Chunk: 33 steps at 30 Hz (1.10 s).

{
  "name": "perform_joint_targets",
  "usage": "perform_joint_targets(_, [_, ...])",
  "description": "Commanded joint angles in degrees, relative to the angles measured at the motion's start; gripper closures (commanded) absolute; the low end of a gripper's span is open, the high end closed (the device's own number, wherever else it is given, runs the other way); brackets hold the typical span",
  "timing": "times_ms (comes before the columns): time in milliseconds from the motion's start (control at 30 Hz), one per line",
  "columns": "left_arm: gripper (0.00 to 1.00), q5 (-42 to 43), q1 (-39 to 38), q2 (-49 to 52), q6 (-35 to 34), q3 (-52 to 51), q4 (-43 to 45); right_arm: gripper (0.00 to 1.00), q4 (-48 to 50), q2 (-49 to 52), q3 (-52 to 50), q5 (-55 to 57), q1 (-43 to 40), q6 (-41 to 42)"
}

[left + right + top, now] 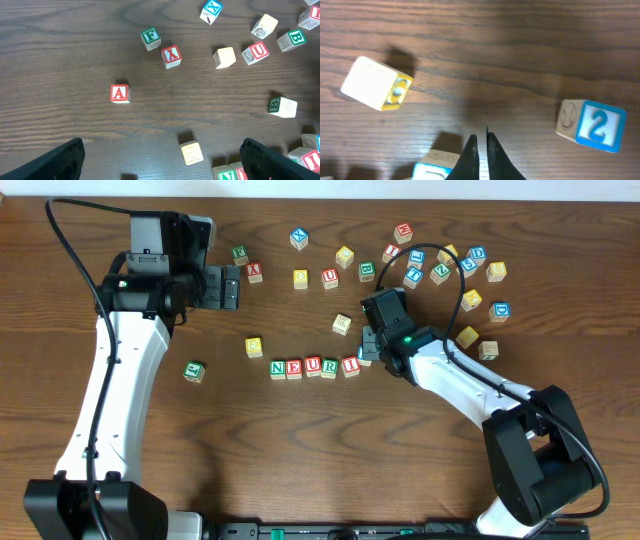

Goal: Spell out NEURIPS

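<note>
The right claw (481, 144) is clenched tight. Its two black tips are pressed together with nothing between them, and it hangs low over the brown worktop (510, 45). Just beside it, at the bottom edge of the wrist view, sits a blue-faced cube (436, 167). Most of that cube is cut off, so I cannot read its letter.

Seen from above, this claw is at the I end of the row of cubes (312, 366). The row reads N, E, U, R, I in green and red letters, and the cubes sit side by side. The I cube (350, 365) is the one nearest the claw. Farther out lie a blue 2 cube (592, 125) and a pale cube with a yellow side (375, 82), well apart from each other.

The left claw (230, 287) is spread wide and holds nothing. It hangs above another part of the worktop, well away from the row. Under it are a red A cube (120, 93), a green F cube (150, 37), a red X cube (171, 56) and a yellow cube (191, 152), all apart from one another.
</note>
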Motion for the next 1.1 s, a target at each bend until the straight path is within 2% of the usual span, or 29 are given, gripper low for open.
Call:
perform_joint_targets(0, [0.02,0.35,0.2,-0.24,0.59,1.46,-0.02,0.97,1.51,0.48,-0.22,-2.29,-0.39,0.92])
perform_joint_targets(333, [0.02,0.35,0.2,-0.24,0.59,1.46,-0.02,0.98,2.29,0.5,-0.22,-7.04,-0.28,0.42])
perform_joint_targets(1067, [0.02,0.35,0.2,-0.24,0.59,1.46,-0.02,0.99,0.83,2.32,-0.22,-6.99,2.95,0.31])
